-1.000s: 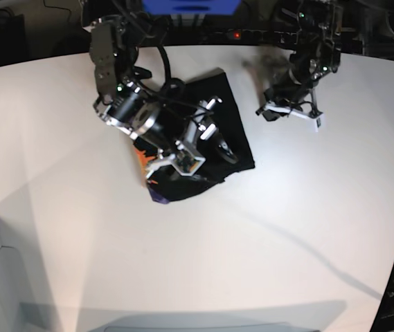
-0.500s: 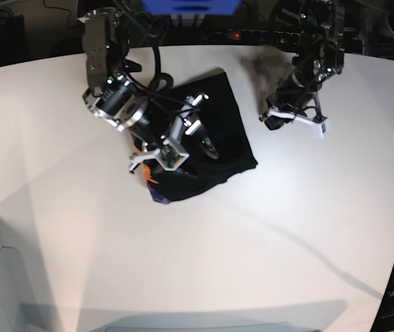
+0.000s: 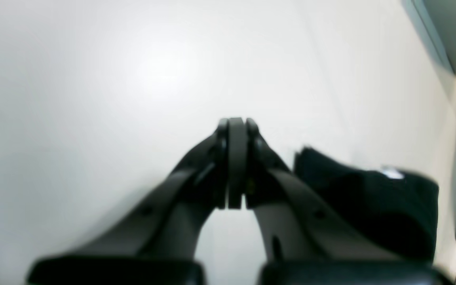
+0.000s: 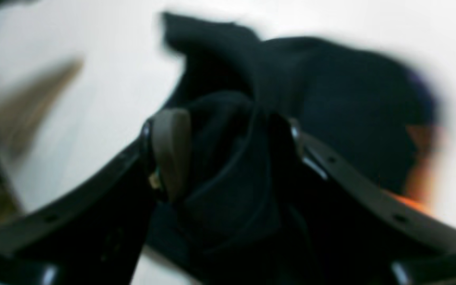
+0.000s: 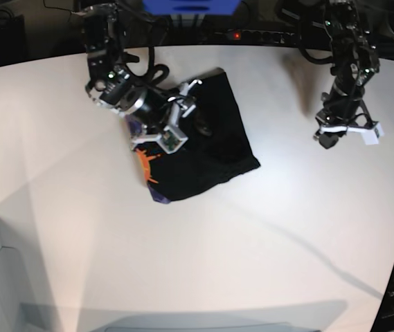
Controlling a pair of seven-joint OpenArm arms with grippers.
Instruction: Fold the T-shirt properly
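Retreating toward 3 o'clock, the left gripper (image 5: 344, 131) now sits pinched closed and empty; the right gripper (image 5: 176, 119), jaws partly open, lowers above the T-shirt (image 5: 214, 155).

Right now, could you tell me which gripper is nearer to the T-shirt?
The right one. The right gripper has its jaws apart above the T-shirt, while the left gripper is shut and off to the side over bare table.
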